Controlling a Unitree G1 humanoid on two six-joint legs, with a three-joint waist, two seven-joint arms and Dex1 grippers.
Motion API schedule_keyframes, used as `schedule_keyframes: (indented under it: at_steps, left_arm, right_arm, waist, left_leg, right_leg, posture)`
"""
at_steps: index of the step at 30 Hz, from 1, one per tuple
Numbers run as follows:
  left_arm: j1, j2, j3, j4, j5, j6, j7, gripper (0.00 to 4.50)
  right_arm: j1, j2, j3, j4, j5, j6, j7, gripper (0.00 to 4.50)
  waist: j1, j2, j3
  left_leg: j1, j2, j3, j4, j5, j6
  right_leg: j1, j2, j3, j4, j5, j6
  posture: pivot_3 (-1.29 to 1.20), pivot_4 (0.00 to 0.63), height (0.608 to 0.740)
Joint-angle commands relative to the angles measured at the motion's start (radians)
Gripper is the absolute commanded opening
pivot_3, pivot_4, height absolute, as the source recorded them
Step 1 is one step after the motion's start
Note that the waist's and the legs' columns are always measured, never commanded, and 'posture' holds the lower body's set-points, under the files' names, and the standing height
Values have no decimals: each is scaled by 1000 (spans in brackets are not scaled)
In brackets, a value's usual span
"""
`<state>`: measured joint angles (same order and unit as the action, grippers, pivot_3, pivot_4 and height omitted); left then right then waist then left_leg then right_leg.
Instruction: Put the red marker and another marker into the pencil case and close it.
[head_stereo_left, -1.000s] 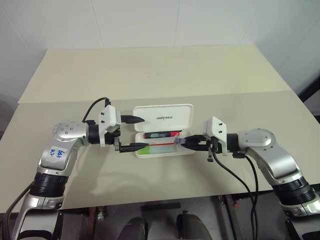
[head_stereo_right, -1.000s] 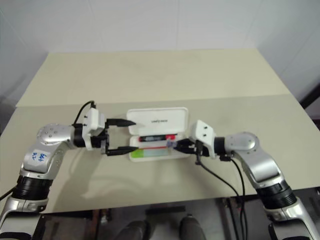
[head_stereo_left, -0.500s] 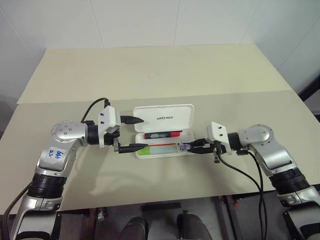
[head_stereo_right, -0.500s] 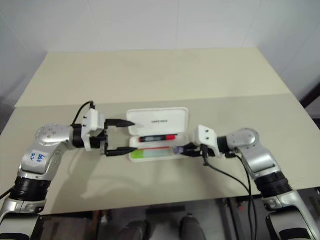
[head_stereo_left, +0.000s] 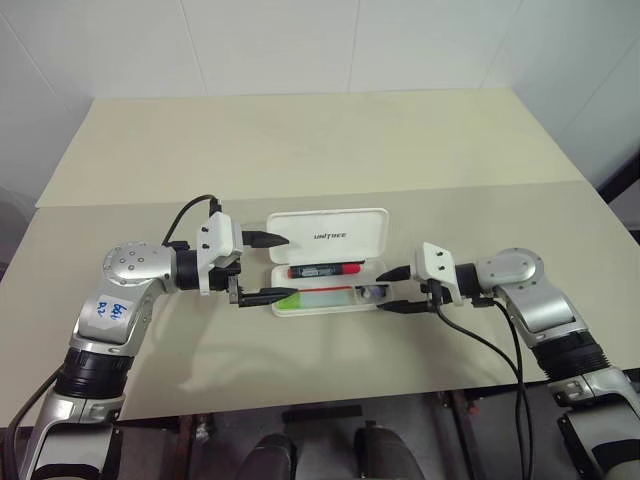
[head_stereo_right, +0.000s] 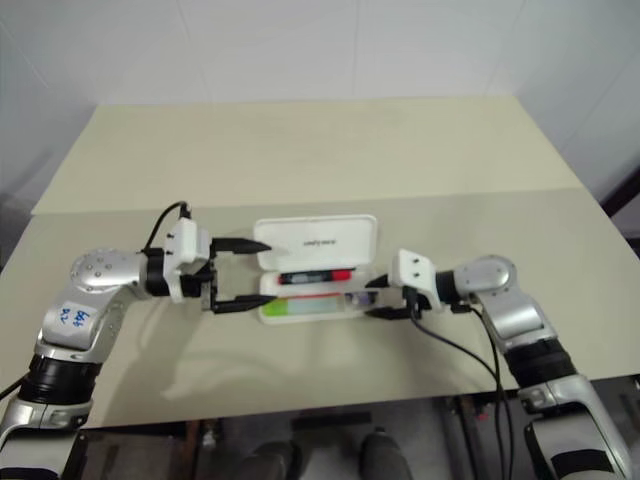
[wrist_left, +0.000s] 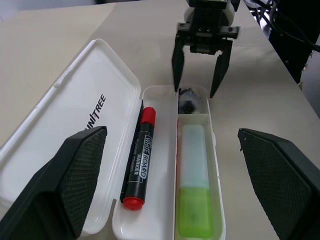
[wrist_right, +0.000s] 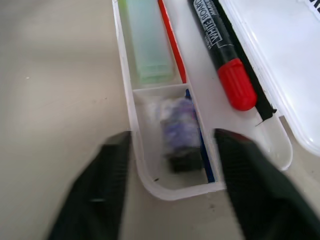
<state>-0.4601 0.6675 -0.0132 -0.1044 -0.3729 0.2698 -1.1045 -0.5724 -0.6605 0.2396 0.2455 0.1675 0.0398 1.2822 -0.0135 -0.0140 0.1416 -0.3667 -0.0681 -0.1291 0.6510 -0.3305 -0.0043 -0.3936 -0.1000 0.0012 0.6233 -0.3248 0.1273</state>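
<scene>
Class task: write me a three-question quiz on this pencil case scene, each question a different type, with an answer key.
1. True or false: the pencil case lid is shut.
2. Which lies in the same compartment row as the small purple object? A) red marker B) green marker
3. Fill in: the right gripper has its jaws ____ at the case's end.

Key: 1 false; 2 B; 3 open

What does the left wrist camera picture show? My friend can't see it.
An open white pencil case holds a red marker, a green marker and a small dark object. The right hand hovers open over its far end.
</scene>
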Motion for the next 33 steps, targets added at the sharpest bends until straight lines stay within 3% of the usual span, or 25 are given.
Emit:
schedule_keyframes:
  at_steps: [1, 2, 11, 23, 33]
  left_arm:
    - [-2, 1, 11, -28, -8, -9, 9, 4500]
    - [-3, 1, 11, -27, -7, -10, 8, 4500]
    - [-3, 1, 18, -13, -10, -11, 10, 4500]
    - [18, 33, 81, 93, -9, -72, -5, 4500]
    - [-16, 37, 93, 207, -2, -136, -33, 1235]
  right_arm:
    - [-15, 5, -18, -12, 2, -13, 1, 4268]
    - [-14, 6, -20, -17, 2, -12, 0, 4442]
    - [49, -52, -133, -205, 109, 127, -26, 4442]
    - [267, -174, -448, -411, 282, 338, -147, 4442]
    - [311, -241, -427, -454, 296, 310, -62, 4500]
  waist:
    - [0, 0, 0]
    - [0, 0, 0]
    - [9, 0, 0]
    - [14, 0, 0]
    - [14, 0, 0]
  left_leg:
    - [0, 0, 0, 0, 0, 0]
    - [0, 0, 0, 0, 0, 0]
    - [0, -1, 0, 0, 0, 0]
    - [0, -2, -1, -2, 0, 0]
    - [0, -2, 0, -1, 0, 0]
  right_leg:
    - [0, 0, 0, 0, 0, 0]
    - [0, 0, 0, 0, 0, 0]
    - [0, 0, 0, 0, 0, 0]
    - [1, -2, 1, -1, 0, 0]
    - [2, -2, 1, -2, 0, 1]
  posture:
    - [0, 150, 740]
    - [0, 150, 740]
    - [0, 150, 740]
    - [0, 150, 740]
    - [0, 150, 740]
